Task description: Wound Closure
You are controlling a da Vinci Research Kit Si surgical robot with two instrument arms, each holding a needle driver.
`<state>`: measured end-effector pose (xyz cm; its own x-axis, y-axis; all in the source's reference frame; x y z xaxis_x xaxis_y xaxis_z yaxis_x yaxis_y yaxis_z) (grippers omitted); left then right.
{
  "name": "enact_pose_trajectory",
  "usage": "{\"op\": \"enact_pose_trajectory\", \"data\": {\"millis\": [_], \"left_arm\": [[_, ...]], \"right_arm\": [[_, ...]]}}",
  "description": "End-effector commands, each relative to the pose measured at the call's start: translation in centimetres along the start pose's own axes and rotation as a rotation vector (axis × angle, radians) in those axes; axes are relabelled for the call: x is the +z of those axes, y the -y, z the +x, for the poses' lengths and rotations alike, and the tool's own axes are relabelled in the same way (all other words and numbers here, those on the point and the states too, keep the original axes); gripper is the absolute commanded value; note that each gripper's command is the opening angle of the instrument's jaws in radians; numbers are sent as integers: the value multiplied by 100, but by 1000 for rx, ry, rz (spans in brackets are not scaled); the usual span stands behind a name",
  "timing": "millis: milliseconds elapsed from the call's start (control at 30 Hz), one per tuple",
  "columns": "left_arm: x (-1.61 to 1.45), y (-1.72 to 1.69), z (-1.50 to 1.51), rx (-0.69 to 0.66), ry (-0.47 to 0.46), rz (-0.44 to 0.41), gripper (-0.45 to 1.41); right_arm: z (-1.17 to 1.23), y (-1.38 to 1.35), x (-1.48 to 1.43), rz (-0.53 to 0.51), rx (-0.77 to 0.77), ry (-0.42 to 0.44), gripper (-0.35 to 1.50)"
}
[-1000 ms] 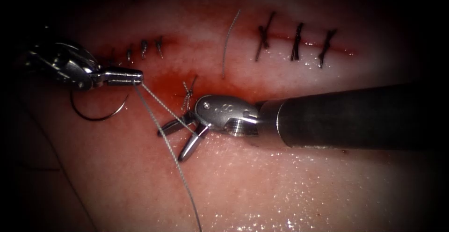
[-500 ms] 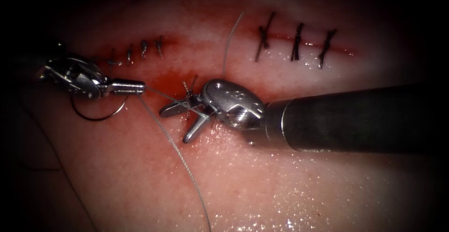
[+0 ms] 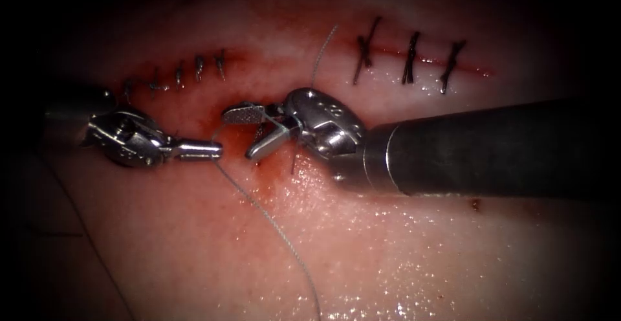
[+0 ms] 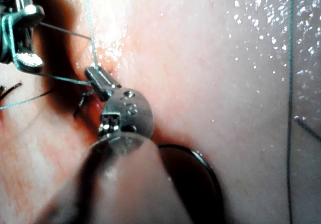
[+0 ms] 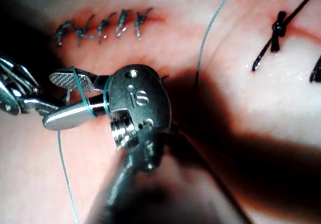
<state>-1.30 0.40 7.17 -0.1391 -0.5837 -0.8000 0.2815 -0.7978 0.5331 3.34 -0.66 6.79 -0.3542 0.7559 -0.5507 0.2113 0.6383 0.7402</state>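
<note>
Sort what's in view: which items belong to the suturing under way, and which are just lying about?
In use: left end effector, shut on the thread; right end effector, open, thread looped round it, holding nothing; needle, unheld, lying on the tissue by the left shaft.
Lying about: finished dark stitches; pale loose thread end; red fluid.

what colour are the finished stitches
Dark, nearly black stitches; clearest in the endoscope view.

Bare tissue [image 3: 401,256] in front of the cut lies open, crossed by two threads [image 3: 272,221]. The left tool [image 3: 210,148] and open-jawed right tool [image 3: 249,133] (thread looped across its jaws) crowd the red fluid [image 3: 265,178].
</note>
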Motion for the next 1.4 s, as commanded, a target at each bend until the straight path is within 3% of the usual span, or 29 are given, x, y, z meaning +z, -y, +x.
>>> {"op": "enact_pose_trajectory", "data": {"millis": [33,233,467,500,567,633,867,1133,1400], "left_arm": [[13,-6,0,-3,2,1,-45],[44,-2,10,-8,8,12,-45],[53,5,11,-9,-3,11,-45],[54,3,12,-7,-3,10,-45],[55,-1,13,-2,-2,9,-45],[57,-2,13,-6,0,9,-45],[69,2,12,-17,16,17,-45],[70,20,3,-35,31,44,-45],[85,33,-14,-56,51,58,-45]], "right_arm": [[-6,-9,3,-67,-18,-3,84],[-9,-15,-4,-309,-124,78,84],[-13,-15,-16,-482,-166,87,84],[-11,-14,-19,-498,-170,89,79],[-9,-13,-26,-573,-161,96,42],[-9,-11,-31,-645,-162,131,36],[-11,-9,-36,-768,-87,89,116],[-4,-7,-49,-853,-77,55,121],[-3,-5,-65,-1000,9,90,120]]}}
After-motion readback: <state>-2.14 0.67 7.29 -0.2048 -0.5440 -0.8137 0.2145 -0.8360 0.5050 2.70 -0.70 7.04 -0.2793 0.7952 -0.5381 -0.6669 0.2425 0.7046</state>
